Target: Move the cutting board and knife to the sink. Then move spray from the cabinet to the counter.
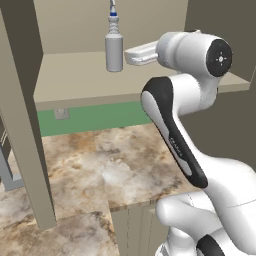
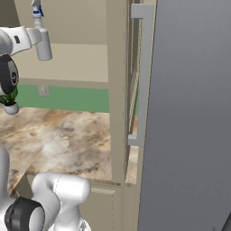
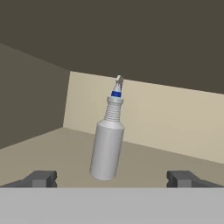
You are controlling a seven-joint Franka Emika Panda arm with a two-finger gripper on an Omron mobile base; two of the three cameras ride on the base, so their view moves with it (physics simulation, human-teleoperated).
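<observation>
The spray [image 3: 107, 144], a slim pale grey bottle with a white-and-blue nozzle, stands on the beige shelf [image 1: 70, 82] of the cabinet. My gripper [image 3: 113, 178] is open, its two dark fingertips [image 3: 41, 178] spread wide to either side of the bottle's base and a little short of it. From the left base view the white hand [image 1: 142, 53] reaches in from the right, close beside the spray [image 1: 114, 47]. The spray [image 2: 43, 44] also shows at the top left of the right base view. The counter [image 1: 100, 167] lies below. The cutting board, knife and sink are out of view.
A taupe cabinet side panel [image 1: 22, 125] stands at the left. An open door with a long grey handle [image 2: 143, 72] rises on the right. A small potted plant [image 2: 10, 103] sits on the counter [image 2: 67, 135] by the green backsplash [image 1: 95, 117].
</observation>
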